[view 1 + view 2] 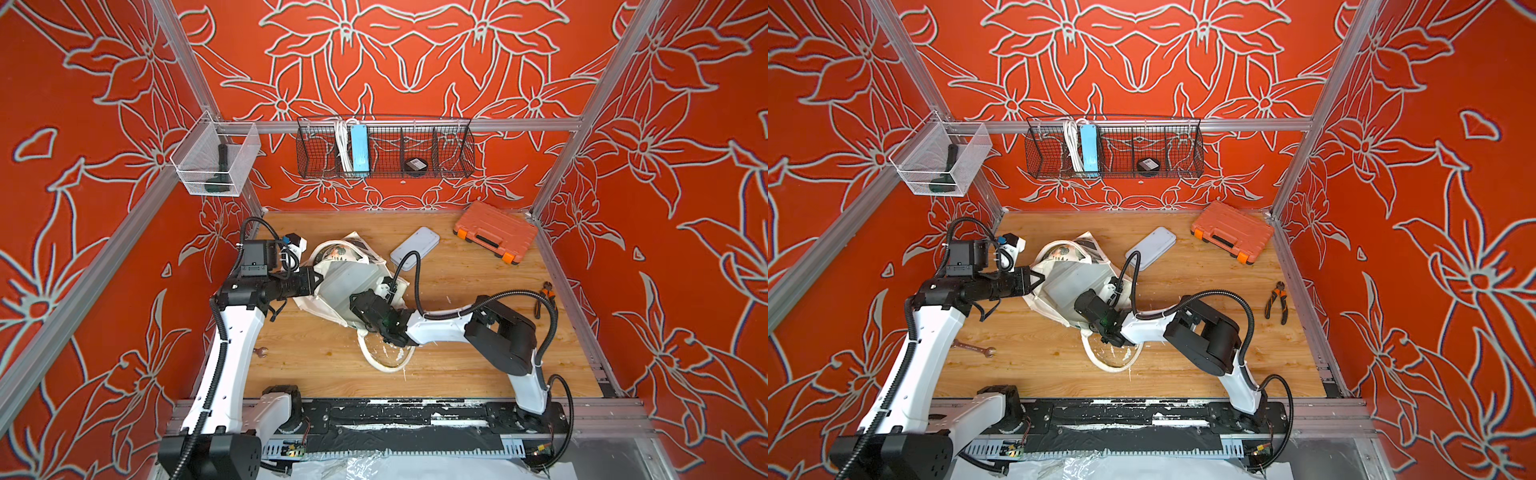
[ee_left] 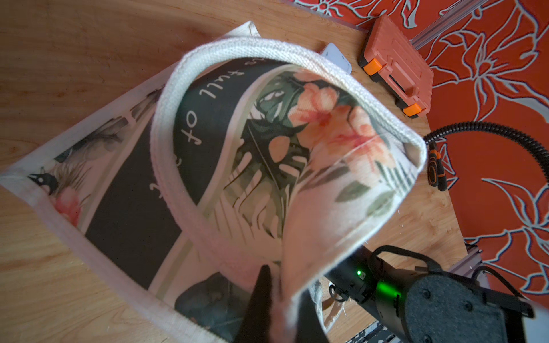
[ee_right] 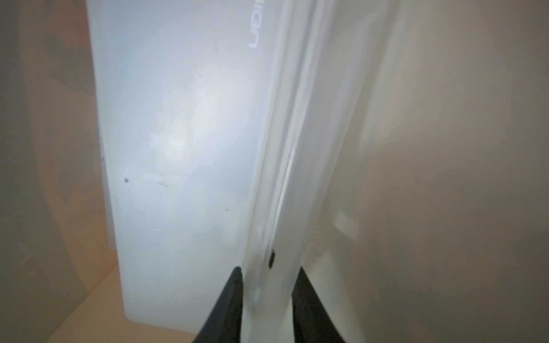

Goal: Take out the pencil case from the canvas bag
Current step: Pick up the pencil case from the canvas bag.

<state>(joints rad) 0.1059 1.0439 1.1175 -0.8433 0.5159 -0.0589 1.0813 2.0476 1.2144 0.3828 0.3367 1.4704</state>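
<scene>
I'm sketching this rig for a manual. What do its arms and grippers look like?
The left arm and right arm have white shell links and bulky black joint housings. A black ribbed cable loops along each. The left gripper and right gripper are black, with slim tapering jaws. A green light glows by the right wrist.

One canvas bag [image 2: 118, 184], seemingly two pencil cases [image 1: 349, 282] [image 1: 414, 248], one toolbox [image 1: 494, 232].

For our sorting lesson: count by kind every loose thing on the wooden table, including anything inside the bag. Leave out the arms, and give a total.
bag: 1
cases: 3 (orange case, white case, clear case in the bag)
pliers: 1
wrench: 1
Total: 6
</scene>
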